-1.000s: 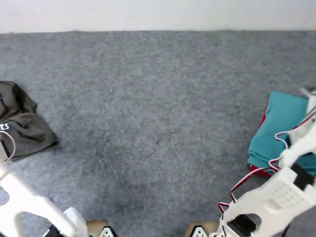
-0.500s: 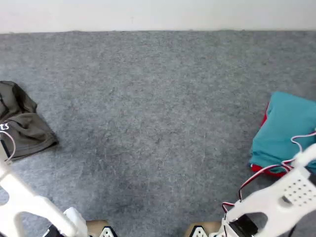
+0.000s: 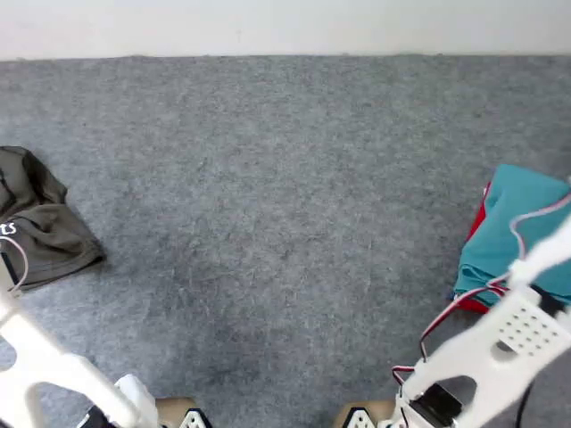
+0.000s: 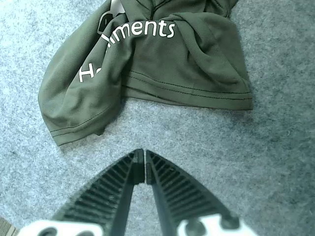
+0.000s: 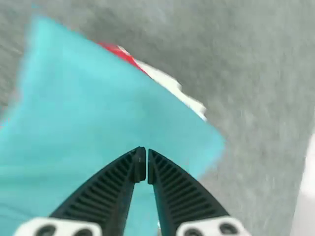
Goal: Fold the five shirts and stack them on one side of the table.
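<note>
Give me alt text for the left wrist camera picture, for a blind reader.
A crumpled olive shirt with white lettering lies on the grey table. The left gripper hangs over bare table beside the shirt's hem, shut and holding nothing.

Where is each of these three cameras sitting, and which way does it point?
High view: fixed above the grey felt table, looking down; the white left arm and right arm show at the near edge.
Left wrist view: on the left arm's wrist, looking past the shut black left gripper at a crumpled olive-green shirt.
Right wrist view: on the right arm's wrist, looking past the shut black right gripper at a folded teal shirt.
Shared: the high view shows both shirts too.
</note>
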Controlling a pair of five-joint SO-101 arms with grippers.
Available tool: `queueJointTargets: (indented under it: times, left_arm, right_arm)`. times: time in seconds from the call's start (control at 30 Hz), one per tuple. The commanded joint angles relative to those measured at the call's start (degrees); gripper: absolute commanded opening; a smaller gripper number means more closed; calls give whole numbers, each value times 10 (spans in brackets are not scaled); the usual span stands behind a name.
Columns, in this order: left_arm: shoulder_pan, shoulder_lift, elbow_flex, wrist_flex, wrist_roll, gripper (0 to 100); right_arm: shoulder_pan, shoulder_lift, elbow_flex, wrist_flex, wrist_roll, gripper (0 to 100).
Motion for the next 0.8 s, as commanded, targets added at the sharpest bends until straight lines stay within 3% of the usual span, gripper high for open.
queueJointTargets:
  times: [0.0, 0.33, 0.63, 0.77]
  left_arm:
    - [2, -12, -3, -2, -4, 15]
    - [2, -11, -3, -2, -3, 15]
    - [3, -13, -3, -4, -3, 15]
    - [3, -13, -3, -3, -3, 15]
  right_arm:
    - [-49, 22, -26, -5, 1, 12]
    - [-54, 213, -49, -116, 1, 11]
    - [-73, 174, -281, 87, 1, 12]
    - [-77, 168, -287, 91, 1, 9]
